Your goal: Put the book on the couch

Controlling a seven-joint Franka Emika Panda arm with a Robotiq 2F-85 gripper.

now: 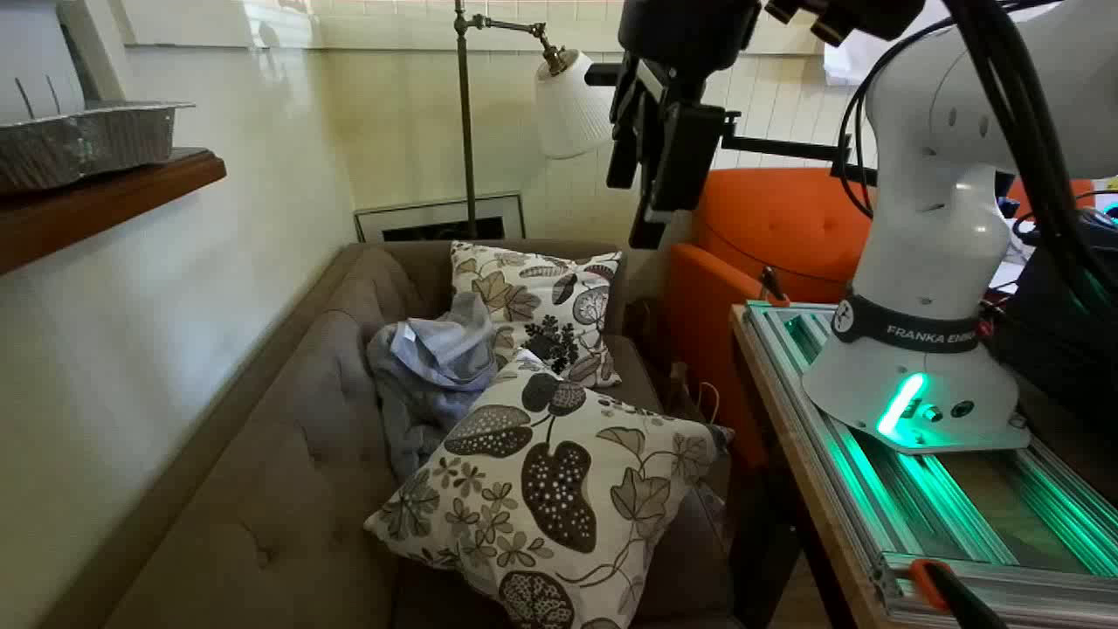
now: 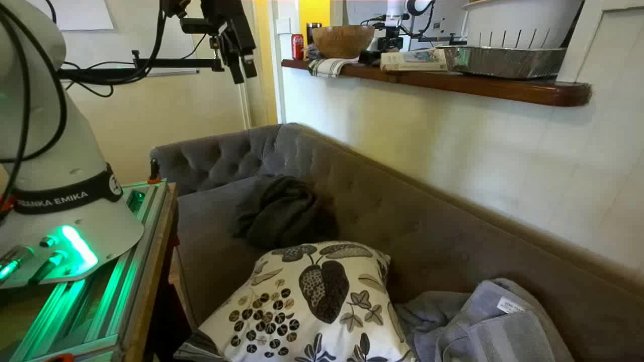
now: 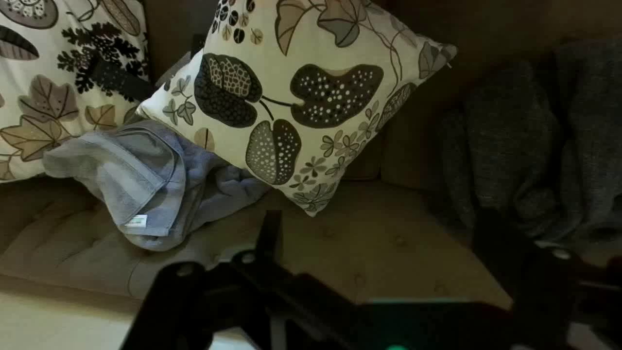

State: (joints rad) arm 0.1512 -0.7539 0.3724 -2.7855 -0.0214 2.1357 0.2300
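Note:
The book [image 2: 413, 59], pale with a tan edge, lies on the brown wooden shelf in an exterior view. It does not show in the wrist view. The couch [image 1: 288, 489] is taupe with buttoned tufting and stands along the wall. It also shows in an exterior view [image 2: 427, 236] and in the wrist view [image 3: 359, 243]. My gripper [image 1: 639, 205] hangs in the air above the couch, fingers down, and also shows in an exterior view [image 2: 244, 74]. In the wrist view my gripper [image 3: 376, 231] has its fingers wide apart with nothing between them.
Leaf-patterned pillows [image 1: 559, 489], a grey towel [image 2: 503, 327] and a dark blanket [image 2: 276, 211] lie on the couch. The shelf [image 2: 503, 90] also bears a foil tray [image 2: 508, 63], a wooden bowl [image 2: 343, 41] and a red can [image 2: 297, 47]. A lamp [image 1: 572, 105] and orange armchair [image 1: 777, 218] stand beyond.

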